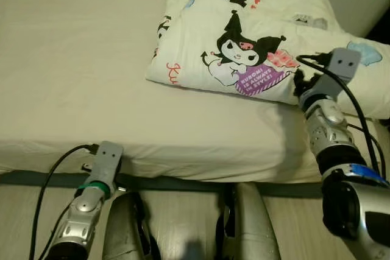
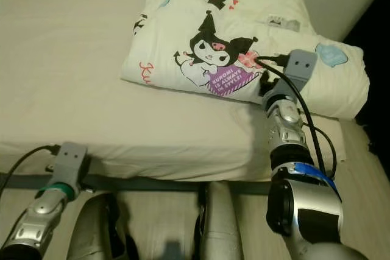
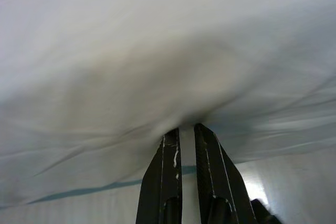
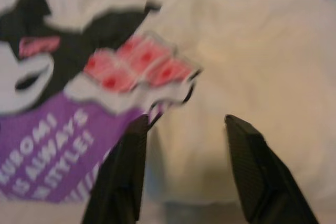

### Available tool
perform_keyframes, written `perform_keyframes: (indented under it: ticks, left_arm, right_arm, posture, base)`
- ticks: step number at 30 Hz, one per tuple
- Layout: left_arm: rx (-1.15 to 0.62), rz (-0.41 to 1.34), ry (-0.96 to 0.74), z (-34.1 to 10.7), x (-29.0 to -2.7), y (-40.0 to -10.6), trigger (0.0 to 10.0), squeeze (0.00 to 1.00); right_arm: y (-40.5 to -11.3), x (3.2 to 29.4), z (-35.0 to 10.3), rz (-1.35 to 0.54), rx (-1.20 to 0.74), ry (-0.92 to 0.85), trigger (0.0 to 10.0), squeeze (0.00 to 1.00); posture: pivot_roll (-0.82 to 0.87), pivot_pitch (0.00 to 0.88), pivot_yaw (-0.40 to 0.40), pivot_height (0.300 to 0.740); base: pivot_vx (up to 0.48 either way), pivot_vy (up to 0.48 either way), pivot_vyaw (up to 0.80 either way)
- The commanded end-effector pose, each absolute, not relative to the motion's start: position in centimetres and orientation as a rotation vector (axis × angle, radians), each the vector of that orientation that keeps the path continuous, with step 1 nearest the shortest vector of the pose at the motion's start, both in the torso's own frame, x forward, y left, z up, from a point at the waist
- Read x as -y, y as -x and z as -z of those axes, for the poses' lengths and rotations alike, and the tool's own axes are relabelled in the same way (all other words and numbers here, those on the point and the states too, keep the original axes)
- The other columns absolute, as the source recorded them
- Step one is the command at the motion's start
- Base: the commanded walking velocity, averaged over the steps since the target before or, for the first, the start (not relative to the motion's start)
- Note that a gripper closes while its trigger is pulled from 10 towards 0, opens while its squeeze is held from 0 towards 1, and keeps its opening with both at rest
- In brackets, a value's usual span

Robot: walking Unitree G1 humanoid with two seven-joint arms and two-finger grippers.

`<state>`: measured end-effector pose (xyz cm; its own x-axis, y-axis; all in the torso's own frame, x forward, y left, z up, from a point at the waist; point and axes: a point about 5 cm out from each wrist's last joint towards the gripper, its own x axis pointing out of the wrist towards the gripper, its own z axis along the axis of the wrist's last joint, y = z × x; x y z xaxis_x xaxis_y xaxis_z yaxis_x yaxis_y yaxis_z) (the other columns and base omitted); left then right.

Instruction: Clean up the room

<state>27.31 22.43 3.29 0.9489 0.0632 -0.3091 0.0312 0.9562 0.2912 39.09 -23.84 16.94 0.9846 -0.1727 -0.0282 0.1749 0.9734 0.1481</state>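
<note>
**Right hand reaches the folded quilt on the bed**

One folded cream quilt with black and purple cartoon prints [image 1: 244, 35] lies on the far right part of the bed with the plain cream sheet [image 1: 79, 71]. It is folded into a thick block, and one corner of it hangs a little over the right edge of the mattress. I count one quilt and one bed; I see no other loose thing on the sheet.

The right hand [image 4: 184, 150] is raised to the near edge of the quilt, just beside the purple printed patch. In the right wrist view its two black fingers [image 4: 123, 171] stand spread apart, released, with the soft edge of the quilt between them but not yet pressed. I judge that the hand is held like this so that it can close on the fold and pull or straighten the quilt, which fits the task of tidying the room.

The left hand [image 3: 186, 135] is low at the near left side of the bed, against the hanging sheet. Its fingers are nearly together with only a thin gap, and the sheet bulges just at their tips. I cannot tell whether they pinch the cloth or only touch it.

Two silver legs [image 1: 244, 223] of the robot stand on the pale wooden floor [image 1: 183, 223] near the bed frame.
</note>
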Motion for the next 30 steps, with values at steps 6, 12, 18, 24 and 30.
perform_keyframes:
  ticks: [6, 12, 18, 24, 30]
  left_arm:
    - [-0.342, -0.082, -0.317, -4.0, -25.5, -25.5, 10.0, 0.00]
    - [-0.342, -0.105, -0.342, -4.9, -26.9, -24.5, 10.0, 0.00]
    - [-0.345, -0.124, -0.350, -5.3, -27.5, -23.7, 10.0, 0.00]
    - [-0.344, -0.152, -0.359, -6.0, -28.1, -22.7, 10.0, 0.00]
    - [-0.352, -0.173, -0.358, -6.4, -28.5, -22.1, 10.0, 0.00]
  right_arm:
    - [-39.9, 23.3, -18.2, 0.087, -0.014, -0.186, 10.0, 1.00]
    - [-40.2, 23.5, -19.4, 0.094, 0.010, -0.203, 10.0, 1.00]
    - [-40.3, 23.6, -19.9, 0.109, 0.033, -0.180, 10.0, 1.00]
    - [-40.0, 23.3, -17.6, 0.128, -0.120, -0.237, 9.6, 1.00]
    - [-39.7, 23.2, -16.4, 0.161, -0.183, -0.338, 0.0, 0.00]
  posture:
    - [0.10, 0.252, 0.068, 0.565]
    - [0.13, 0.282, 0.074, 0.565]
    - [0.19, 0.296, 0.072, 0.565]
    - [0.23, 0.302, 0.067, 0.565]
    - [0.25, 0.299, 0.062, 0.565]
  base:
    - [0.000, 0.000, 0.00]
    - [0.000, 0.000, 0.00]
    - [0.000, 0.000, 0.00]
    - [0.000, 0.000, 0.00]
    - [0.000, 0.000, 0.00]
